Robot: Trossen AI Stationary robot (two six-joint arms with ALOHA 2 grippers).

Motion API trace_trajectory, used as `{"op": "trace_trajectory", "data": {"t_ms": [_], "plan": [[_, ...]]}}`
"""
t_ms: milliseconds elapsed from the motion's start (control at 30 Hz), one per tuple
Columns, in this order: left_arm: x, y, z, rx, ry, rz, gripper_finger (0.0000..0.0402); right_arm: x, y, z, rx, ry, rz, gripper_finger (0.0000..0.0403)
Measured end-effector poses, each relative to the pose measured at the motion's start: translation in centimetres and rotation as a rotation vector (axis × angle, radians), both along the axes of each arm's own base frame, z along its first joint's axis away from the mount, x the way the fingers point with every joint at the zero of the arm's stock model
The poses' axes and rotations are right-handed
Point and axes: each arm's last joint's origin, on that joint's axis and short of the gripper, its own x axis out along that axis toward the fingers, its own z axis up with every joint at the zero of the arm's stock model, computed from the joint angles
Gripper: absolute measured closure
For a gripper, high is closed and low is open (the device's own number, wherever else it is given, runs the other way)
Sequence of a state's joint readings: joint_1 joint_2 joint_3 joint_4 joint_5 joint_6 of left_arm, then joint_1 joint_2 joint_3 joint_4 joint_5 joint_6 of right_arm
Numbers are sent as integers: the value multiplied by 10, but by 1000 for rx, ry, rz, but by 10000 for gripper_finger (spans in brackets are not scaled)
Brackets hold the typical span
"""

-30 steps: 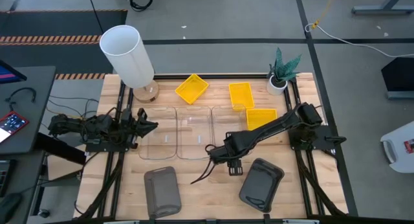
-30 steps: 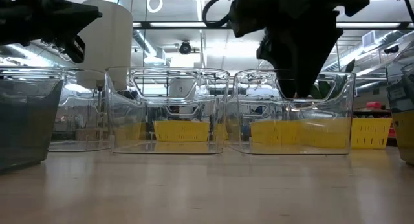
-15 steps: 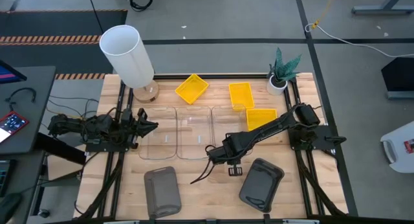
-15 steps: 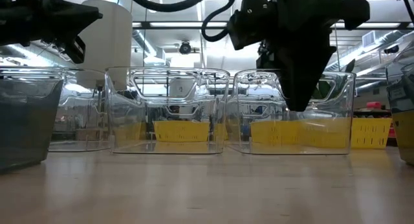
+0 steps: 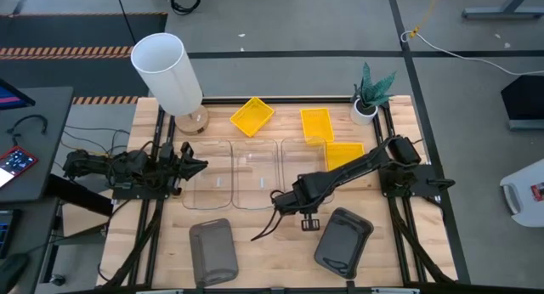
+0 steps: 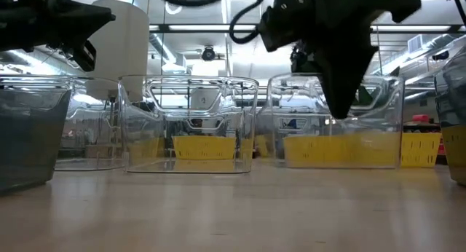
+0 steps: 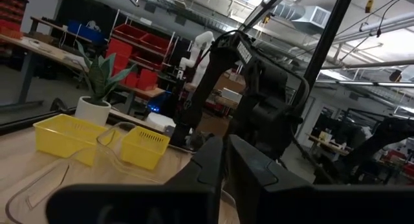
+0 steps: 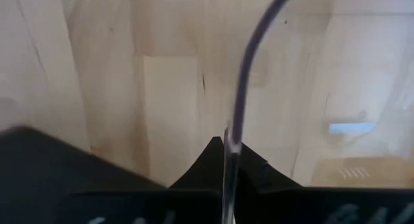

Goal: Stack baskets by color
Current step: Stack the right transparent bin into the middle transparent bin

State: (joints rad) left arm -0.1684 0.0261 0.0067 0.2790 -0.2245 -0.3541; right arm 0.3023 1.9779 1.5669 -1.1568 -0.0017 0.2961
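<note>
Three clear baskets stand side by side mid-table: left [image 5: 212,179], middle [image 5: 255,179], right [image 5: 299,162]. My right gripper [image 5: 297,197] points down over the right clear basket's [image 6: 313,128] near wall and is shut on it. Three yellow baskets [image 5: 252,115] [image 5: 316,125] [image 5: 342,155] lie behind them, the last partly under my right arm. Two dark grey baskets [image 5: 212,251] [image 5: 343,240] rest on their bottoms at the near side. My left gripper [image 5: 192,165] waits shut at the table's left, above the board, holding nothing. My right gripper pinches the right clear basket's near wall at its rim [image 8: 233,130] between its two fingers [image 6: 341,113]. One finger is inside the basket and one outside. The fingers come from above, pointing down. The basket stays upright, its bottom just off the table.
A tall white cylinder [image 5: 167,73] stands at the far left corner and a small potted plant [image 5: 370,94] at the far right. Bare wood lies between the two grey baskets and along the near edge. The table's dark frame rails [image 5: 399,226] run down both sides.
My right gripper has shut on the near wall of the right clear basket, which it stood astride before. The basket has risen a little from the table and shifted slightly sideways. The other baskets have not moved.
</note>
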Motion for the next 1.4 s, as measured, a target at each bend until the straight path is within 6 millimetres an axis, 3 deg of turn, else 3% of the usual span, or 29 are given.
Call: {"op": "trace_trajectory", "data": {"t_ms": [600,1000,1400], "plan": [[0,0,0,0,0,0,366,1,-2,77,-148,-42,-40,394],[0,0,0,0,0,0,376,3,2,125,-209,-221,-32,394],[0,0,0,0,0,0,368,21,13,140,-156,-446,79,394]]}}
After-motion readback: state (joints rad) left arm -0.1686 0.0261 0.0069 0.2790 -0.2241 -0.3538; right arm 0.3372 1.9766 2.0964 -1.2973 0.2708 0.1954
